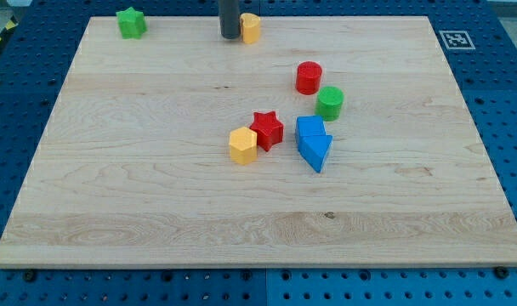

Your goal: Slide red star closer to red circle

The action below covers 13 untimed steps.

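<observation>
My tip stood at the top edge of the wooden board, a little left of centre in the frame, a plain dark rod with nothing to open or close and nothing held. Just to its right, touching or nearly so, sat a yellow block whose shape I could not make out. Far off in the upper left corner was a green star.

The red star lay well below my tip, near the middle of the frame, its points clear and its top face bright. A yellow hexagon pressed against its lower left. To its right were two blue blocks, one a triangle. The red circle stood up and right of the star, apart from it, with a green cylinder just beside it.
</observation>
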{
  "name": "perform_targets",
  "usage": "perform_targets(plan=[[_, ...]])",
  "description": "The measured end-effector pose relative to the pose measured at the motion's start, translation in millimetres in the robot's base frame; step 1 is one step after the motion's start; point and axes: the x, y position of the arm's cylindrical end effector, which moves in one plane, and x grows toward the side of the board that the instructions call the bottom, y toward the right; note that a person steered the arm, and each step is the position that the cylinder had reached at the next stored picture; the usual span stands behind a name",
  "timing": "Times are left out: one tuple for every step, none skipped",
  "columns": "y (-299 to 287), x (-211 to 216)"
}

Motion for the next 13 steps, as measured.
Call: perform_targets(plan=[[13.6,0.0],[24.7,0.0],[17.7,30.4],[4.9,68.0],[-0.4,102.2],[-1.3,104.2],[-1.8,104.2],[-28.4,115.3],[-32.9,167.3],[-31.8,219.3],[-7.1,240.1],[31.9,239.4],[65.7,235.4]])
